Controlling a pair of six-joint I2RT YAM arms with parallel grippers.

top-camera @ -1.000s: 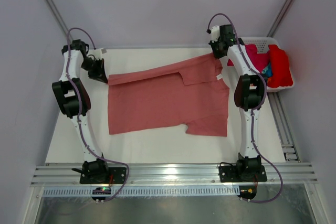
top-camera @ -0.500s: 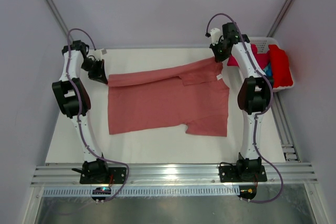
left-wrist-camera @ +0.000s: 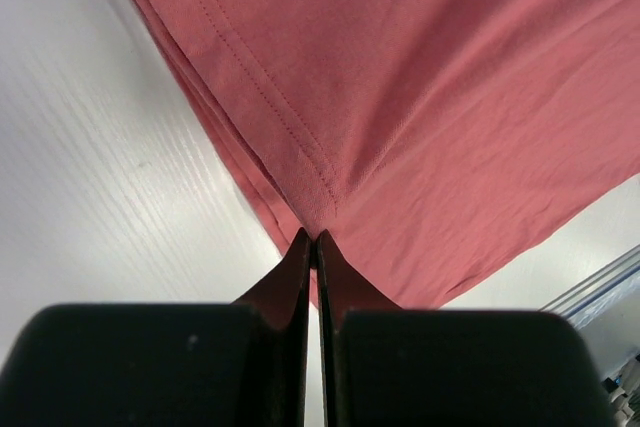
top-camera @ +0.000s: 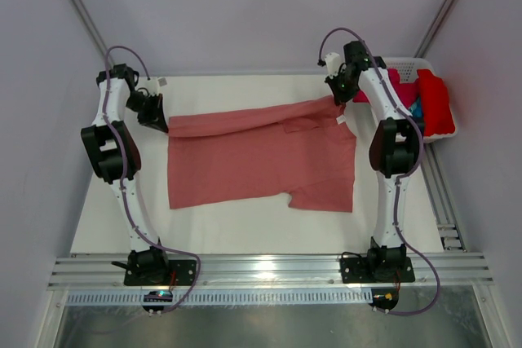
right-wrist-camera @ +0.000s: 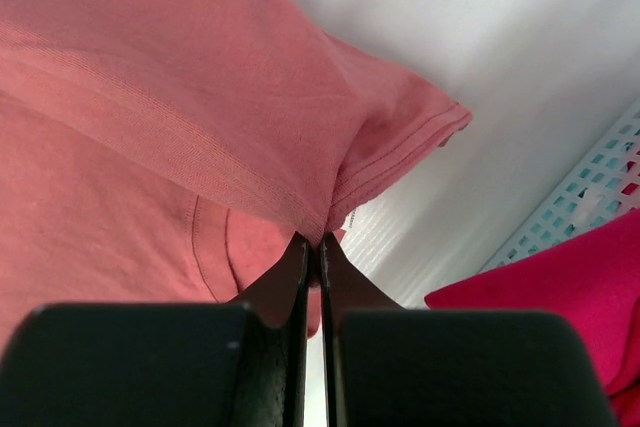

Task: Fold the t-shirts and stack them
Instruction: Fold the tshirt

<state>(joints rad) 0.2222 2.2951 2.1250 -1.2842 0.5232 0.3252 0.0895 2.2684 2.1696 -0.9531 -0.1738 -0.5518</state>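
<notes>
Right gripper (right-wrist-camera: pixel 313 239) pinches t-shirt (right-wrist-camera: pixel 150 77); hem visible.

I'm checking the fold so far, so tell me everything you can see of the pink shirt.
The pink shirt is plain salmon, a soft knit-looking fabric with stitched hems. It lies spread on the white table, mostly flat, one short sleeve jutting from its near edge. Its far edge is lifted and doubled over. The left gripper is shut on its far left corner, the right gripper on its far right corner. A small white tag shows near the right end.
</notes>
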